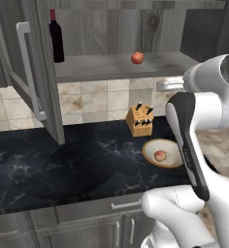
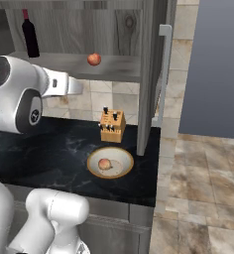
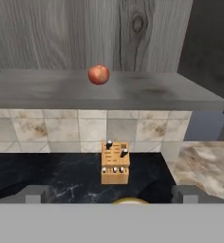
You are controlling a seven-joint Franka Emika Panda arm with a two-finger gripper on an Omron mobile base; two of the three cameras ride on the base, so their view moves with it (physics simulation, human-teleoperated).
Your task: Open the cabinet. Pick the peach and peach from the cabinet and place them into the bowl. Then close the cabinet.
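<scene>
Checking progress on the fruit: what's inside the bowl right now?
One pale peach lies inside the bowl, resting on its cream bottom. The red-orange peach sits on the cabinet shelf.

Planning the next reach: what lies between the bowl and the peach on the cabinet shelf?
The knife block stands on the counter between the bowl and the shelf peach, seen in the right base view; above it, only tiled wall.

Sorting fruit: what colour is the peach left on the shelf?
Red-orange peach, clearest in the hand view.
</scene>
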